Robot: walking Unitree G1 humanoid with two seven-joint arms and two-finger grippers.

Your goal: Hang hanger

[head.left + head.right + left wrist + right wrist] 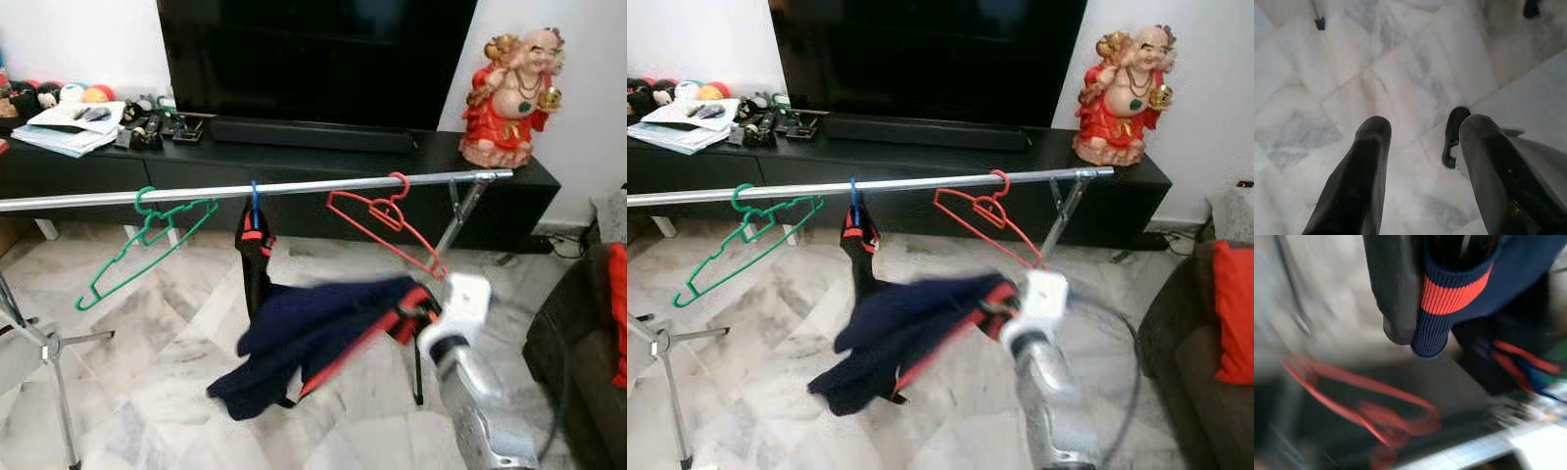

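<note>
A silver rail point(294, 188) crosses the room at chest height. On it hang an empty green hanger point(147, 240), a blue hanger hook point(255, 199) carrying a black garment with red trim point(313, 333), and an empty red hanger point(387, 220). My right gripper point(419, 311) is shut on a separate navy garment's ribbed, red-striped cuff point(1442, 308), just below the red hanger, and pulls the cloth out sideways. One black finger point(1396, 289) presses beside the cuff. The navy garment is motion-blurred. My left gripper point(1425, 127) hangs open over the marble floor, holding nothing.
A black TV console point(323, 157) with a large TV stands behind the rail, a red statue point(509, 93) on its right end, papers point(69, 127) on its left. A dark sofa point(578, 343) sits at right. Rack legs point(54, 382) stand on the marble floor.
</note>
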